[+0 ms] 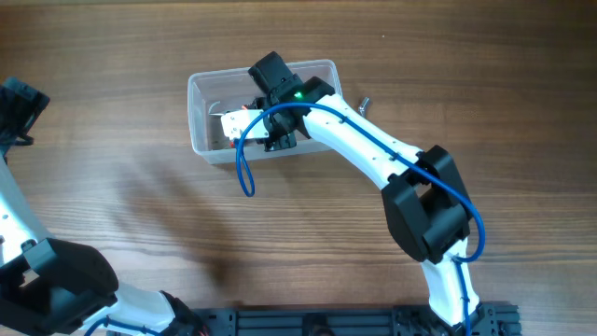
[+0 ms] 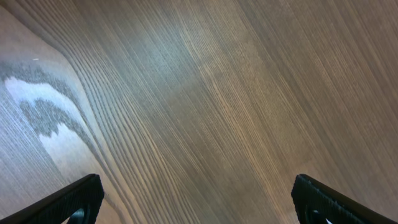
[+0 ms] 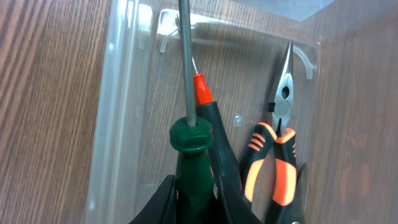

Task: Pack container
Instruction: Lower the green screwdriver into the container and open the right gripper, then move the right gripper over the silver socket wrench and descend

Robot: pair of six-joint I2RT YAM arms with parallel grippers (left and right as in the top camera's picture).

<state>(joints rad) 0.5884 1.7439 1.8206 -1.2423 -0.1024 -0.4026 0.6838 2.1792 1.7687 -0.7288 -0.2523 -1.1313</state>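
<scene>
The clear plastic container (image 1: 201, 112) sits at the upper middle of the table; its wall also shows in the right wrist view (image 3: 118, 93). My right gripper (image 3: 196, 199) is inside it, shut on the green-handled screwdriver (image 3: 193, 168), whose grey shaft points toward the left wall. Orange-and-black needle-nose pliers (image 3: 277, 155) lie in the container behind it, with an orange-tipped dark tool (image 3: 208, 106) between them. My left gripper (image 2: 199, 205) is open over bare wood, at the far left edge in the overhead view (image 1: 19, 107).
A small metal item (image 1: 362, 105) lies on the table just right of the container. The right arm's blue cable (image 1: 244, 173) loops down in front of the container. The arm bases stand at the near edge.
</scene>
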